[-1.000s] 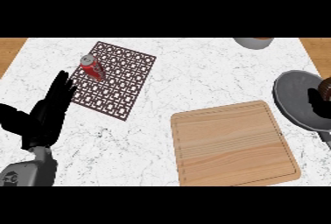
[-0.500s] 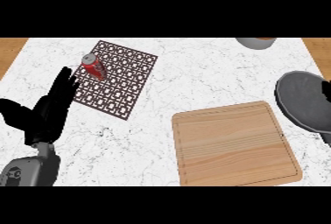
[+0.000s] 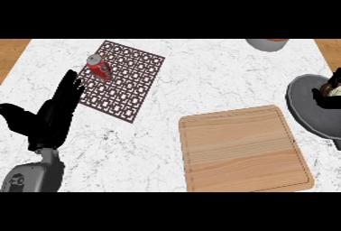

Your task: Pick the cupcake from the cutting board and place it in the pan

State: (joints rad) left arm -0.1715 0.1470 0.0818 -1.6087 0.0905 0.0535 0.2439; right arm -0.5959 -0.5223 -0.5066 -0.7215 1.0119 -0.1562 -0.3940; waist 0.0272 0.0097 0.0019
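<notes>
A: Counter?
B: White marble-veined counter [image 3: 200, 81], wood trim at the far corners. Pale wooden cutting board [image 3: 245, 149] at about 5 o'clock, rounded corners, straight grain, a groove running inside its rim, top bare.

A: Cupcake?
B: At 3 o'clock, over the grey round pan [image 3: 313, 110], which is cut by the right edge. Only a small brown-and-cream bit of the cupcake [image 3: 331, 89] shows, between black fingers. Can't tell if it touches the pan floor.

A: Right hand?
B: Right hand [image 3: 335, 80] barely in view at the right edge, black fingers curled round the cupcake, most of the hand out of frame.

A: Left?
B: Left hand [image 3: 50, 119] at 9 o'clock, black, fingers straight and spread, pointing toward 12, thumb out to the side. Holding nothing. Grey forearm below it at 7 o'clock.

A: Anything else?
B: Dark brown lattice mat [image 3: 122, 79] at 11 o'clock, square cut-out pattern, set at a slant. Red can [image 3: 99, 66] with a silver top sits on its far-left part. Fingertips just beside the mat's left edge. Grey round vessel [image 3: 267, 43] clipped at 1 o'clock.
</notes>
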